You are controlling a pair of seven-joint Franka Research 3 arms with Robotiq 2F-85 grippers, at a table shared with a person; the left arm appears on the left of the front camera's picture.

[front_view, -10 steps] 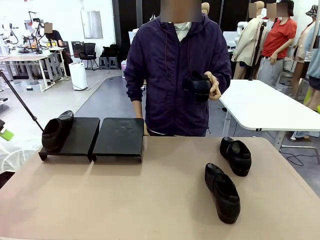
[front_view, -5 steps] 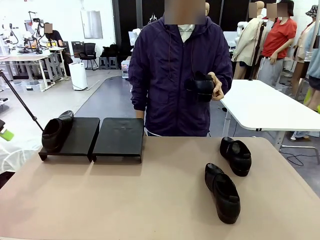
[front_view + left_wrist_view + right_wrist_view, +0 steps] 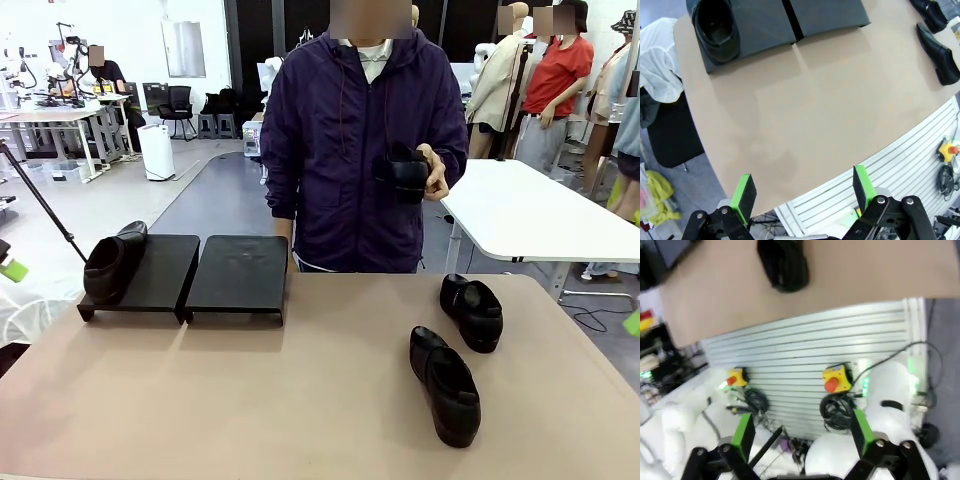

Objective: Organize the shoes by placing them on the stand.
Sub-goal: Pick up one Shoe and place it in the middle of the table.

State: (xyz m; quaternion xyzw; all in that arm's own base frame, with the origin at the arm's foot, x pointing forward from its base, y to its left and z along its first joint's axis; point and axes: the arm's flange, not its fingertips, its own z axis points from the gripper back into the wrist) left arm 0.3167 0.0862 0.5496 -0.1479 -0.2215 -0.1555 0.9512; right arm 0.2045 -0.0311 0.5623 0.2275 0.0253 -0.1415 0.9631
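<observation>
One black shoe (image 3: 112, 262) rests on the left stand (image 3: 165, 275); the right stand (image 3: 240, 272) beside it is bare. Two more shoes lie on the table at the right, one farther back (image 3: 472, 311) and one nearer (image 3: 445, 385). The person at the far side holds a fourth shoe (image 3: 404, 172) at chest height in one hand. My left gripper (image 3: 802, 187) hangs open over the table's near edge, looking down at the shoe on the stand (image 3: 715, 25) and the two loose shoes (image 3: 939, 47). My right gripper (image 3: 802, 432) is open off the table's edge, with one shoe (image 3: 782, 262) above it in its view.
The tan table (image 3: 250, 400) has wide free room in the middle and front. A white table (image 3: 530, 210) stands behind at the right. Below the near edge are a slatted panel (image 3: 805, 345) and emergency-stop buttons (image 3: 832, 382). A green fingertip (image 3: 632, 322) shows at the right edge.
The person has shifted slightly to the right, still holding the shoe. A green fingertip has come into the front view at the right edge. The shoes on the table and stand have not moved.
</observation>
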